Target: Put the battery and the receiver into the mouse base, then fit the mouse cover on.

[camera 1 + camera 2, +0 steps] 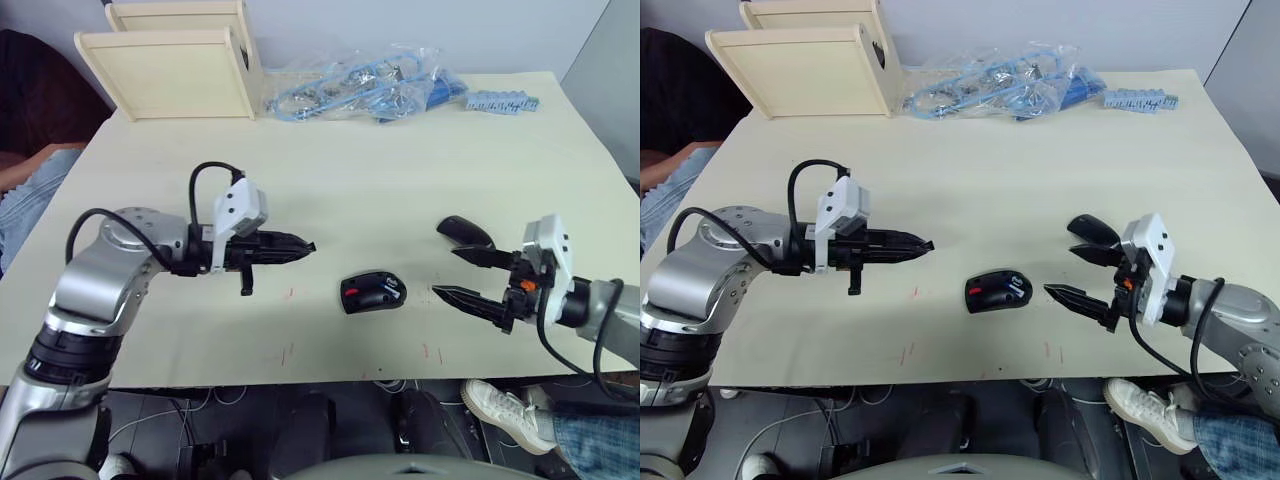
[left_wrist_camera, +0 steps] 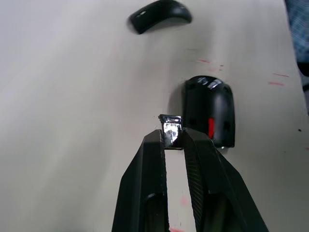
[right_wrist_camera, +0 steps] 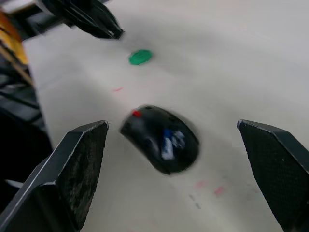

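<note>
The mouse base, black with a red mark, lies near the table's front edge, between my two grippers. A small white and blue battery sits in its top compartment. My left gripper hovers to the left of the base, shut on a tiny shiny black receiver at its fingertips. To the right of the base my right gripper stands wide open, pointing at it, with nothing between its fingers. The glossy black mouse cover lies on the table just behind the right gripper's upper finger.
A pale wooden box stands at the back left. A clear bag of blue parts lies at the back middle. A person's shoe shows below the front edge, and a jeans-clad leg at the left. Small red marks dot the tabletop.
</note>
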Robot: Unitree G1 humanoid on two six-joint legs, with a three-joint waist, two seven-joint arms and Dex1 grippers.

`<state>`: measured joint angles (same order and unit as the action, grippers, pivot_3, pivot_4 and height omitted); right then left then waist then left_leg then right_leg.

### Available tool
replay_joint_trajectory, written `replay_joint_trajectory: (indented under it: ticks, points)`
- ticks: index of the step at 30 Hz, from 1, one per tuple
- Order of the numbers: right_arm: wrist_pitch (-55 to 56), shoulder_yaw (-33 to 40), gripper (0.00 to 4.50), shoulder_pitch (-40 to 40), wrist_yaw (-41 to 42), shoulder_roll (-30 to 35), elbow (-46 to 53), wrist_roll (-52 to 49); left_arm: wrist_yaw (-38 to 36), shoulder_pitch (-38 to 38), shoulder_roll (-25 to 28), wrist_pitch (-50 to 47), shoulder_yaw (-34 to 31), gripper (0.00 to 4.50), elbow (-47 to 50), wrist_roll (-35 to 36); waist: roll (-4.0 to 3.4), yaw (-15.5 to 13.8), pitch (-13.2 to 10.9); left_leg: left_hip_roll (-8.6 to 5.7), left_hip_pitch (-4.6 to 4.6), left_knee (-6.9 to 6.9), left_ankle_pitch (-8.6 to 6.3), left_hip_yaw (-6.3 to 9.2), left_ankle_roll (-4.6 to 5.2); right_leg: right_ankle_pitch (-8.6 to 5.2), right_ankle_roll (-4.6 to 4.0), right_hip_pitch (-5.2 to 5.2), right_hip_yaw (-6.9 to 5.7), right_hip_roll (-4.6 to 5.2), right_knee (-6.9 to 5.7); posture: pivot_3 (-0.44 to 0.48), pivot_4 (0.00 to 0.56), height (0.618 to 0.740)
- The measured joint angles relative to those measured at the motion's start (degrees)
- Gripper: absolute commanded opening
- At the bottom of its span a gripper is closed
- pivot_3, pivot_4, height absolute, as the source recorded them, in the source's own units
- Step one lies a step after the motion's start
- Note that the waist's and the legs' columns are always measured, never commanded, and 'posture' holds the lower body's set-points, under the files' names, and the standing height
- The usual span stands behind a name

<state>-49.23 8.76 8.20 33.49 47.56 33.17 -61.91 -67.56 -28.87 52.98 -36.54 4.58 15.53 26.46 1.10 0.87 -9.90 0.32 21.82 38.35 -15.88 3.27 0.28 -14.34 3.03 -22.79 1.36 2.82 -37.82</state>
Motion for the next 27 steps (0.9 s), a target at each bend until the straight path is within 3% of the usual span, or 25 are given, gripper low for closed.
replay_joint_trajectory:
  ticks: [9, 13, 19, 22, 24, 27]
  points:
    - [-16.73, -5.66, 4.5, 17.42, -16.19, -4.9, -8.62, -14.65, -2.24, -6.57, -2.61, 2.26, 5.13, 0.06, 0.52, -2.7, 0.05, -0.05, -0.06, -0.02, 0.9, 0.22, 0.02, 0.03, 0.0, 0.04, 0.02, -0.81, -0.04, 0.01, -0.15, 0.0, 0.15, 0.74]
    - [-21.2, -7.98, 4.5, 26.79, -25.72, -8.8, -17.16, -23.77, -3.19, -10.64, -5.45, 3.37, 7.58, 0.06, -0.17, -3.79, 0.05, 0.04, -0.06, -0.02, 0.9, 0.25, 0.02, 0.02, 0.0, 0.05, 0.01, -0.82, -0.05, 0.01, -0.17, 0.0, 0.15, 0.74]
    - [-23.26, -10.11, 4.5, 29.67, -34.26, -10.74, -23.25, -31.02, -3.75, -12.53, -7.81, 4.62, 9.11, 0.06, -2.34, -5.04, 0.05, 0.05, -0.07, -0.02, 1.03, 0.21, 0.02, 0.01, 0.01, 0.04, 0.02, -0.86, -0.07, 0.03, -0.07, 0.0, 0.15, 0.74]
    - [-23.36, -10.98, 3.74, 30.49, -37.25, -11.06, -25.19, -35.8, -3.83, -12.57, -9.02, 5.32, 9.48, 0.06, -2.7, -5.55, 0.04, 0.08, -0.07, -0.02, 1.03, 0.22, 0.02, 0.02, 0.01, 0.04, 0.01, -0.87, -0.08, 0.03, -0.1, 0.0, 0.15, 0.74]
    - [-23.1, -11.68, 2.83, 30.94, -39.08, -11.1, -25.83, -38.87, -3.91, -12.57, -9.57, 5.76, 9.62, 0.06, -2.69, -6.01, 0.04, 0.09, -0.07, -0.01, 1.01, 0.22, 0.02, 0.05, 0.01, 0.04, 0.01, -0.87, -0.09, 0.01, -0.15, 0.0, 0.15, 0.74]
    - [-22.66, -12.87, 2.83, 31.21, -41.58, -10.8, -26.43, -42.23, -4.13, -12.57, -9.61, 6.27, 9.64, 0.06, -2.69, -6.3, 0.04, 0.12, -0.07, -0.01, 0.99, 0.22, 0.02, 0.06, 0.01, 0.04, 0.01, -0.87, -0.1, 0.01, -0.17, 0.0, 0.15, 0.74]
